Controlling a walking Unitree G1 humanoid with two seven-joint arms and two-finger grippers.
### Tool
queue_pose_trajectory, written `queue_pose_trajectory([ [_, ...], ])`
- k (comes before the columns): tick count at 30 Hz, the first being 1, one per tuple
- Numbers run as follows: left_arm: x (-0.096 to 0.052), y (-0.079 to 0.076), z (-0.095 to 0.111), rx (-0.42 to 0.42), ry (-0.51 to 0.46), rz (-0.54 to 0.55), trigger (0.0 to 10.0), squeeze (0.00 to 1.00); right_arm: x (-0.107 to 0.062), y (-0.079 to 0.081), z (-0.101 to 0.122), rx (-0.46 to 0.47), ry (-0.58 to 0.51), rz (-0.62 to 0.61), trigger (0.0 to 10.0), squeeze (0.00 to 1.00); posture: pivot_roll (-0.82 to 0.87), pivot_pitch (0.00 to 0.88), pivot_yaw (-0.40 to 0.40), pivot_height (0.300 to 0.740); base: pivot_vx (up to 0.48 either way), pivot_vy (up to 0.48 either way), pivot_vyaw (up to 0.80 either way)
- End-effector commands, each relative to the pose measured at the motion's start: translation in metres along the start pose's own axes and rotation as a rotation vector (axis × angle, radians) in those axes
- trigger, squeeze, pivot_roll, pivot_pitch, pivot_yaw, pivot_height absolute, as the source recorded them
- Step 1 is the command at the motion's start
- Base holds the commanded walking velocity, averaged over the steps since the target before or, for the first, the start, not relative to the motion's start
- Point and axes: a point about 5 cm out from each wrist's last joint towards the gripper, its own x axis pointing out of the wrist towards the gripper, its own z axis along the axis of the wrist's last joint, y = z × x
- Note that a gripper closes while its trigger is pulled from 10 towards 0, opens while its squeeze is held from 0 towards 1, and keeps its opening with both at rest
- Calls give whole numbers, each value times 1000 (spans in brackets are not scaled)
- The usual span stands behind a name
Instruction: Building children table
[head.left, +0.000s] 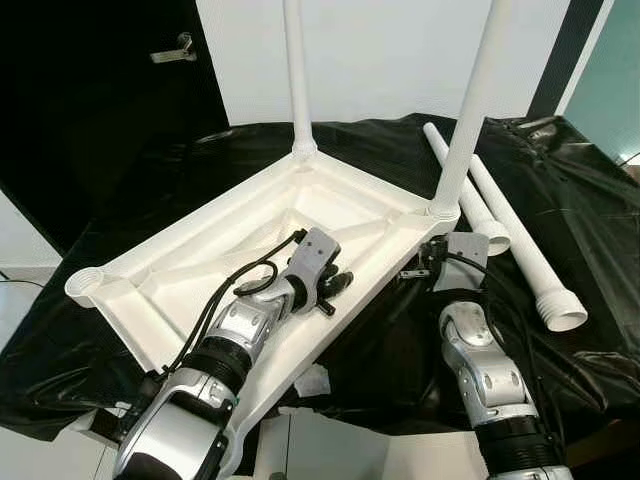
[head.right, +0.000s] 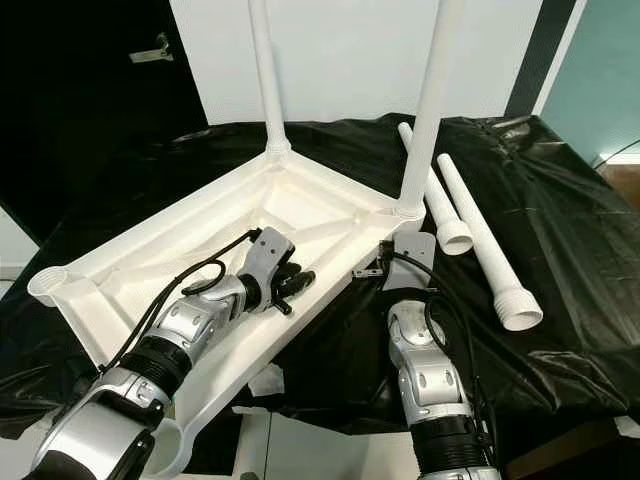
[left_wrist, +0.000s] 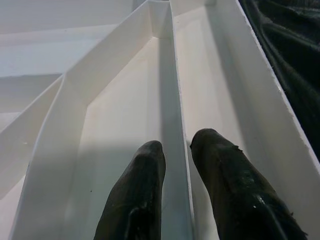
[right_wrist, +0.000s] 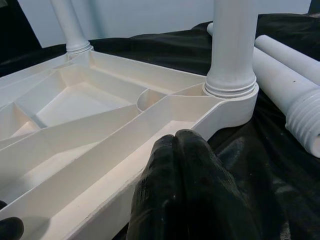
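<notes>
The white plastic table top (head.left: 180, 235) lies upside down on a black sheet (head.left: 570, 200). Two white legs stand screwed into its corners, one at the far corner (head.left: 295, 80) and one at the right corner (head.left: 470, 110). Two loose legs (head.left: 470, 195) (head.left: 520, 250) lie on the sheet to the right. My left gripper (left_wrist: 177, 142) is inside the underside, its fingers parted on either side of a thin rib (left_wrist: 167, 75). My right gripper (right_wrist: 175, 140) is shut with nothing in it, just outside the rim below the right corner leg (right_wrist: 232, 45).
An empty leg socket (head.left: 85, 283) is at the table top's near-left corner. A dark door with a handle (head.left: 175, 50) stands at the back left. A white scrap (head.left: 310, 380) lies by the sheet's front edge.
</notes>
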Motion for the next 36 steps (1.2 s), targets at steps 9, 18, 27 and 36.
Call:
queue_pose_trajectory([
  [9, 1, -18, -26, -109, 40, -195, 10000, 439, 0, 2, -3, 3, 16, -4, 10000, 0, -85, 0, 50, 740, 0, 0, 0],
  [18, 0, -19, -10, -121, -71, -233, 10000, 600, 0, 0, -4, 2, 20, -6, 10000, 0, -82, 0, 46, 740, 0, 0, 0],
  [27, 1, -21, -16, -128, -37, -213, 10000, 1000, 0, 0, -4, 2, 21, -7, 10000, 0, -83, 0, 44, 740, 0, 0, 0],
  [36, -2, -27, -20, -151, 9, -293, 10000, 0, 0, -1, -3, -5, 20, -11, 10000, 0, -90, 0, 42, 740, 0, 0, 0],
])
